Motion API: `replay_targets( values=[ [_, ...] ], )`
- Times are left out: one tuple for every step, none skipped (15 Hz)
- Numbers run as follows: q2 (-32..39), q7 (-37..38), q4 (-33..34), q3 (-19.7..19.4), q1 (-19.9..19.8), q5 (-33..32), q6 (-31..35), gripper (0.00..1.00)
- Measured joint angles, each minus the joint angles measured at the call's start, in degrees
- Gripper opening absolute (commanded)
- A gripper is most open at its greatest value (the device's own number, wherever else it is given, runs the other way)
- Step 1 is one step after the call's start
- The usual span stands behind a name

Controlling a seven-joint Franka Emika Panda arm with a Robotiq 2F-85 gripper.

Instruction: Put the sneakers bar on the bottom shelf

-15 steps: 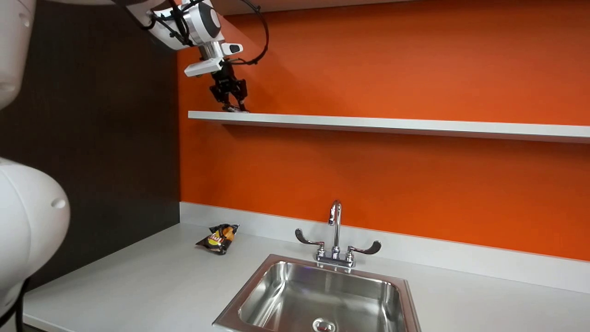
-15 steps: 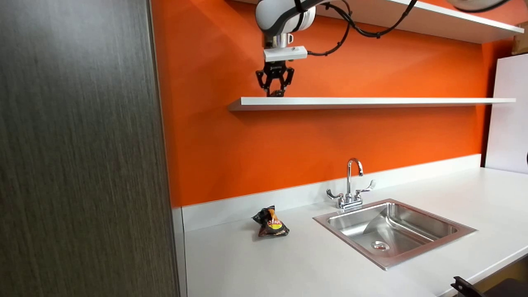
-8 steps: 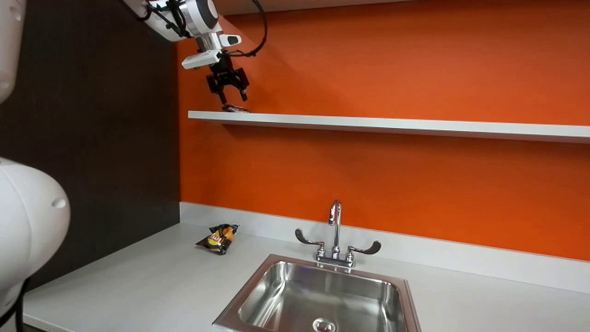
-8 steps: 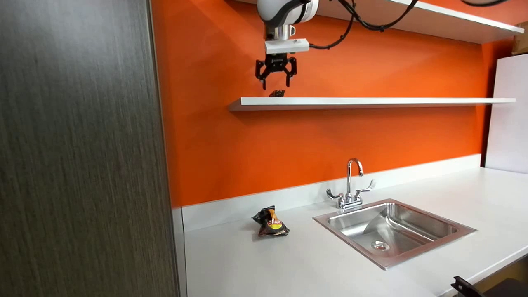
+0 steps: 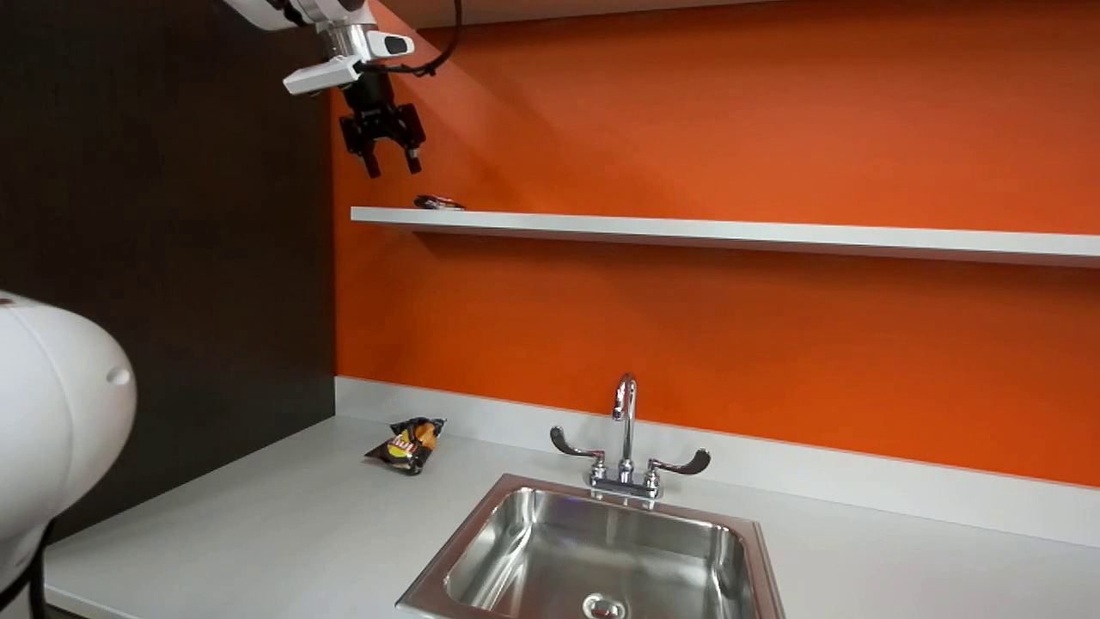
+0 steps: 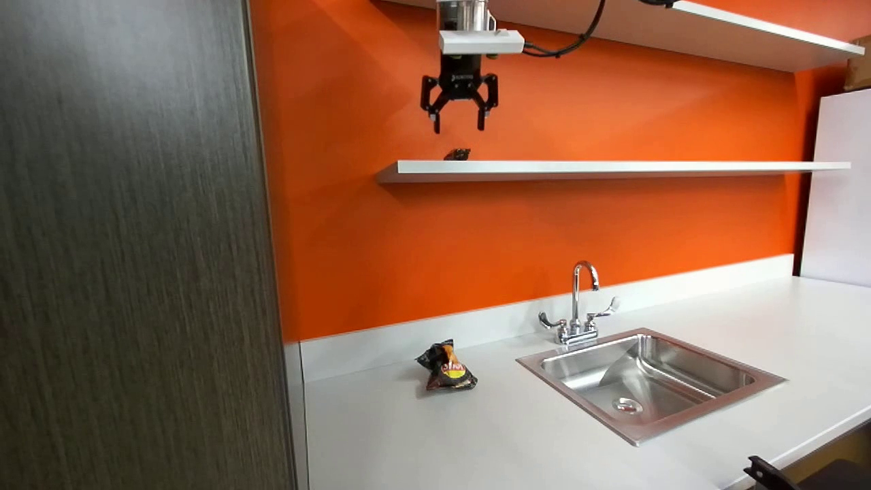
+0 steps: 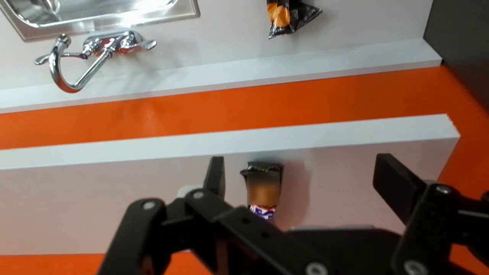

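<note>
Above the shelf (image 6: 612, 166), hand (image 6: 459, 128) pointing down, fingers (image 7: 395, 181) spread, apart from wrapped bar (image 7: 263, 191)

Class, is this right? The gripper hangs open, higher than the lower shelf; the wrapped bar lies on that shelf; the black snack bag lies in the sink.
No: the black snack bag is on the counter, not in the sink, as both exterior views show. The rest stands: the gripper hangs open, higher than the lower shelf; the wrapped bar lies on that shelf.

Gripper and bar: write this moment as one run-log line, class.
gripper: open, holding nothing | bar: lying on bottom shelf | bag: on counter | placement: looks done
</note>
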Motion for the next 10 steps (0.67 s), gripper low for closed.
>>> replay_targets(
  values=[
    [-1.79,0.49,-2.1,0.36,0.09,0.86,-0.4,1.0],
    [-3.66,1.02,-4.43,0.73,0.09,1.97,-0.55,1.0],
    [-5.56,1.51,-6.93,1.04,0.09,3.08,-0.56,1.0],
    [-7.44,1.86,-9.56,1.25,0.09,4.25,-0.56,1.0],
    [-9.39,1.98,-12.45,1.37,0.08,5.4,-0.44,1.0],
    [-11.28,1.98,-15.37,1.4,0.07,6.53,-0.3,1.0],
    [-13.23,1.98,-18.49,1.4,0.03,7.67,-0.05,1.0],
    [-15.0,1.98,-21.41,1.4,-0.04,8.53,0.37,1.0],
    [-16.87,1.98,-24.65,1.4,-0.13,9.08,1.09,1.0],
    [-18.69,1.96,-27.96,1.4,-0.22,9.41,2.15,1.0]
  ],
)
